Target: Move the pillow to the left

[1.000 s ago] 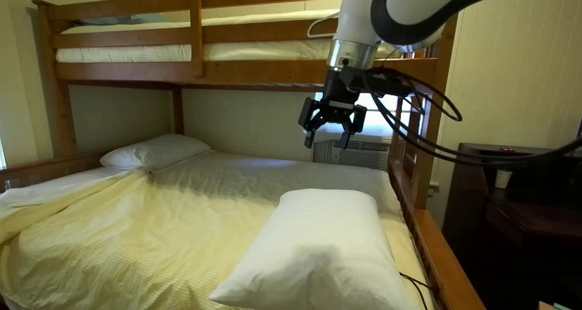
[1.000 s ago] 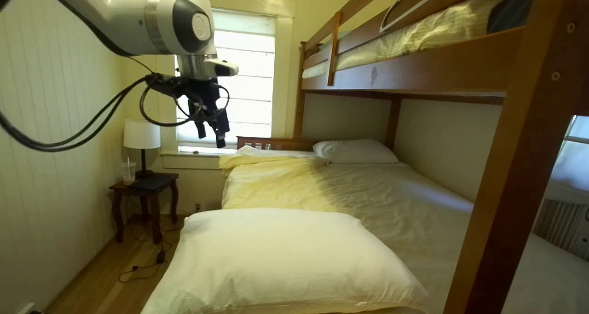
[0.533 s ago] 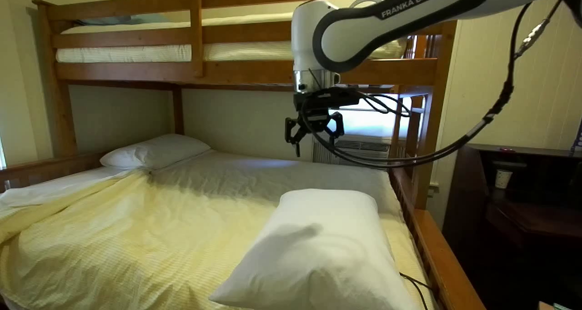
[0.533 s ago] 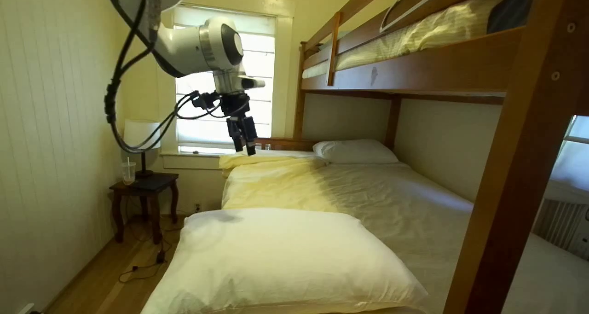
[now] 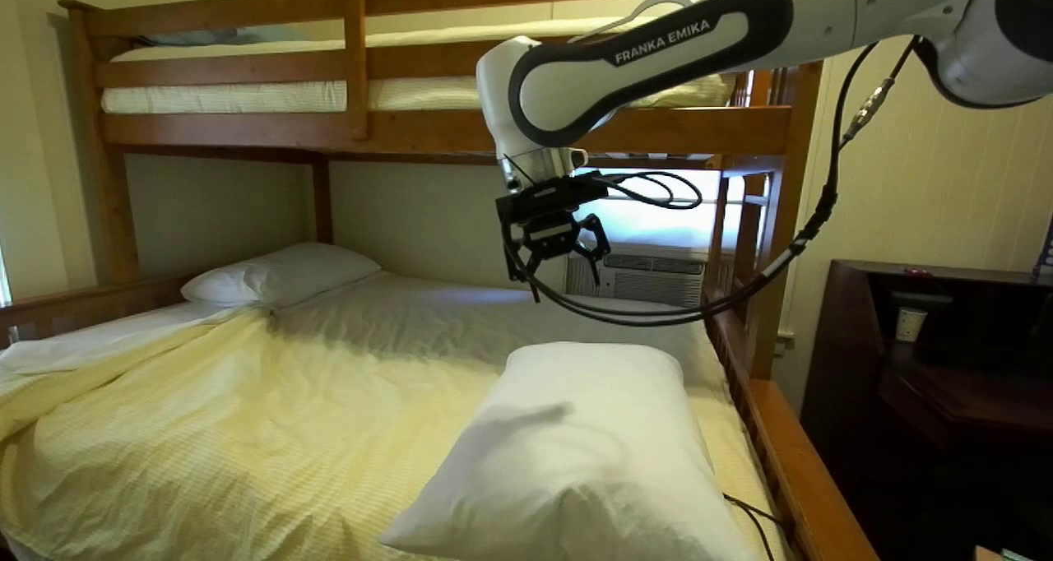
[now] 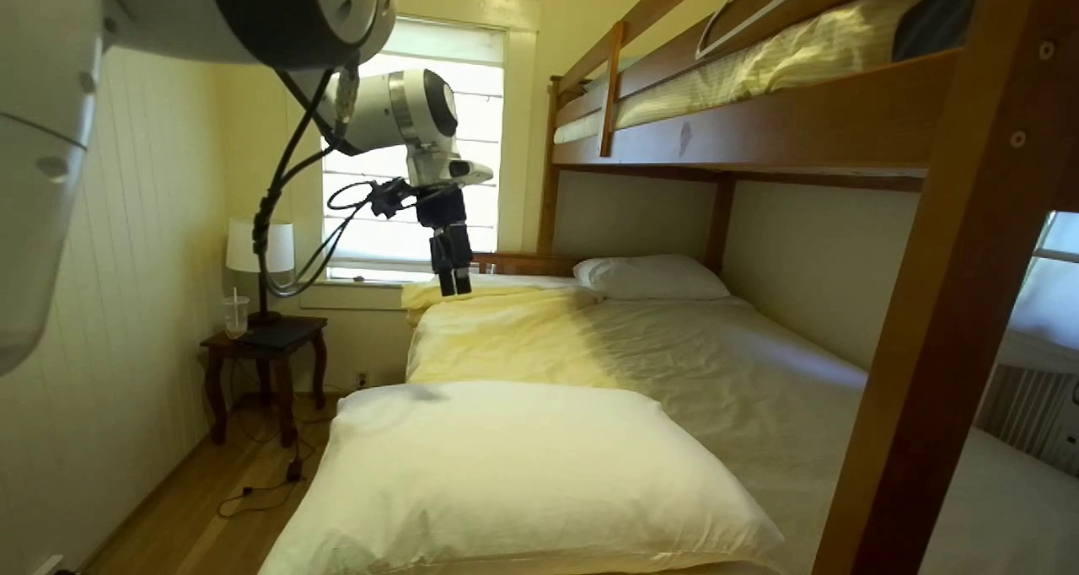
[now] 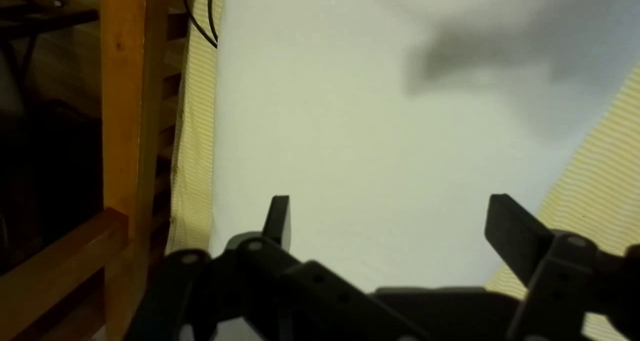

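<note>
Pale walls (image 5: 428, 215) stand round a wooden bunk bed (image 5: 526, 136), spread below with a yellow sheet (image 5: 247, 429). On that sheet lies the pillow (image 5: 592, 454), white, plump and a little wrinkled, just beside the rail (image 5: 810, 470) at one end, with black cables (image 5: 747, 505) in the gap between. Well apart from it, at the opposite end of the bed, rests another pillow (image 5: 284, 275). The arm (image 5: 642, 84) reaches in high, and its tool (image 7: 391, 213) hangs in mid-air, higher than the pillow and clear of it, tips pointing down. Its fingers (image 7: 515, 236) are spread wide, with hold of nothing but air; the wrist view shows the pillow's white cloth framed between them and a grey shadow (image 7: 475, 51) across one side of it. I cannot tell which part of the pillow is straight beneath the tool. Behind the arm, in an exterior view, a window (image 6: 476, 120) glows bright, and in the corner a lamp (image 6: 242, 244) and a clear cup (image 6: 236, 315) stand on a small, dark desk (image 6: 253, 352). Past the bed sits an air conditioner (image 5: 658, 281).
</note>
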